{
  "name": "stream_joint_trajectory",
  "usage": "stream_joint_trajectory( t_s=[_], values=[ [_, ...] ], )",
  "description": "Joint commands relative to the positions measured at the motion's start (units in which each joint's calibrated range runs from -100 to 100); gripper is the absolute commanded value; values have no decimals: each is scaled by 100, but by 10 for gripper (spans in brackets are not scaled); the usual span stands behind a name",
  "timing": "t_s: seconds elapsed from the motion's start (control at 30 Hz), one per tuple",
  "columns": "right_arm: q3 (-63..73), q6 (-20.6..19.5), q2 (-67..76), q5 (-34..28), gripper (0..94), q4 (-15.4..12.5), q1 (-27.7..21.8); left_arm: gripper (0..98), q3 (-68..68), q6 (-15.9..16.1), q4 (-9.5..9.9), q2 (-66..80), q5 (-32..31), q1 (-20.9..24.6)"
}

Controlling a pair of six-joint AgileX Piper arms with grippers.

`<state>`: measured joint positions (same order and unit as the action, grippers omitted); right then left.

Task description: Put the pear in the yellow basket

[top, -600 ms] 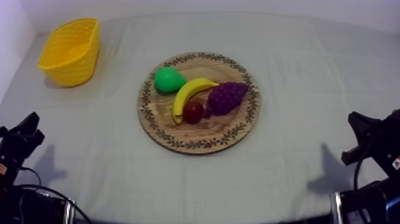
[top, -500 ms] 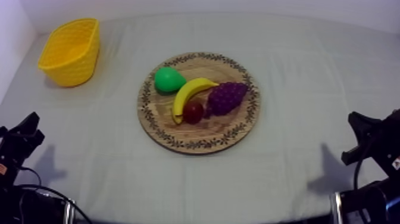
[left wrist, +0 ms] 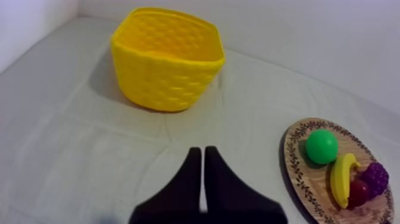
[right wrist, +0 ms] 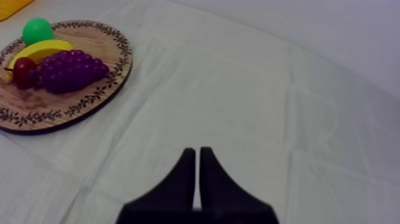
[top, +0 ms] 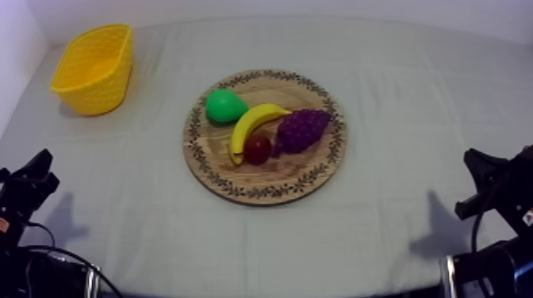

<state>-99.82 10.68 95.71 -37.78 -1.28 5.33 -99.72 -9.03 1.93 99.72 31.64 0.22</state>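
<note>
A green pear lies on the upper left of the round wooden board, touching the banana. The yellow basket stands at the far left of the table. My left gripper rests low at the left edge, shut, well away from the board. My right gripper rests low at the right edge, shut too. From the left wrist, the shut gripper points between the basket and the pear. Beyond the right gripper the pear sits at the board's far side.
Alongside the pear, the board carries a banana, a purple bunch of grapes and a small red fruit. Bare grey-white cloth lies between the board and both grippers. A white wall runs along the far side behind the basket.
</note>
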Motion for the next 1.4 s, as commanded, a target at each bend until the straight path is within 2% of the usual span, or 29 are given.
stream_joint_trajectory(
  t_s=[0.0,0.17,0.3,0.43,0.6,0.8,0.9,1.1,1.23,1.37],
  values=[
    [5,3,4,-4,4,-1,3,0,-5,-10,0,2,-3,-5],
    [5,0,4,-4,4,-1,3,0,15,92,-5,2,114,-76],
    [5,0,4,-4,4,-1,3,0,116,458,-15,2,419,-166],
    [5,-1,4,-4,4,-1,3,0,196,681,-57,-98,625,-253],
    [5,-1,4,-4,4,-1,3,0,299,928,-412,-493,666,-288],
    [5,-1,4,-4,4,-1,3,0,730,1284,-1060,-1302,734,-151],
    [5,2,4,-4,4,-1,3,0,1089,1330,-1214,-1799,928,-94],
    [5,4,4,-4,4,-1,3,0,1847,1288,-1295,-2827,1350,-79],
    [5,4,4,-4,4,-1,3,0,2391,1409,-1318,-3484,1506,-184],
    [5,4,4,-4,4,-1,3,0,3093,1406,-1226,-4147,1956,-330]
  ],
)
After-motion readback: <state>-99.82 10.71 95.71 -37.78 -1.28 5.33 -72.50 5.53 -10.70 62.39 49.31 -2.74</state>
